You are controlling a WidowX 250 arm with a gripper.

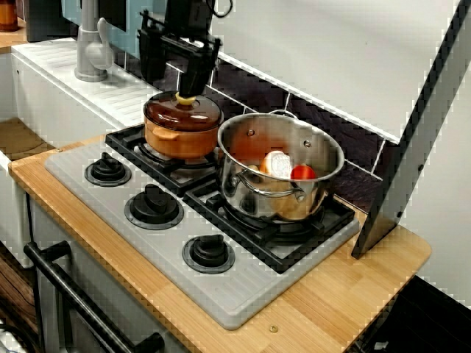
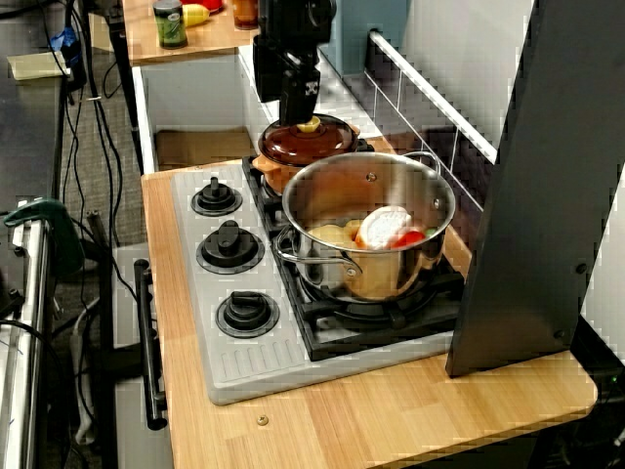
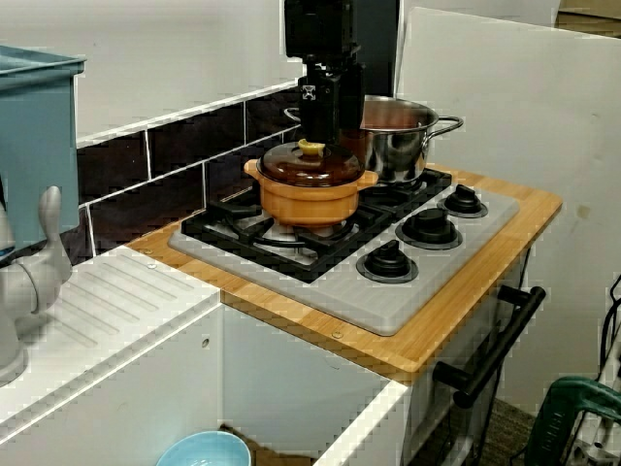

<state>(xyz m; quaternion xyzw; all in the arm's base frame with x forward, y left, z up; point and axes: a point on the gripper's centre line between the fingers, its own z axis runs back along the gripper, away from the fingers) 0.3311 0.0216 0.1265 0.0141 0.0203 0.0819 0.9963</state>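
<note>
jaws: sat right at yellow knob (image 1: 185, 98) on brown pot (image 1: 180, 136) lid; apart or clamped could not be told. steel pot (image 1: 243, 195) stood just beside.

One orange pot (image 1: 180, 140), one steel pot (image 1: 243, 184) — three knobs (image 1: 153, 204), one faucet (image 1: 92, 44) — perhaps three food pieces (image 1: 278, 163)

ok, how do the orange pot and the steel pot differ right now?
The orange pot wears a brown lid; the steel pot is open, food pieces showing. Orange pot is smaller and squatter; steel pot taller, wider, shiny. The hand is at the orange pot's lid knob, clear of the steel pot. Both stand on stove grates.
</note>
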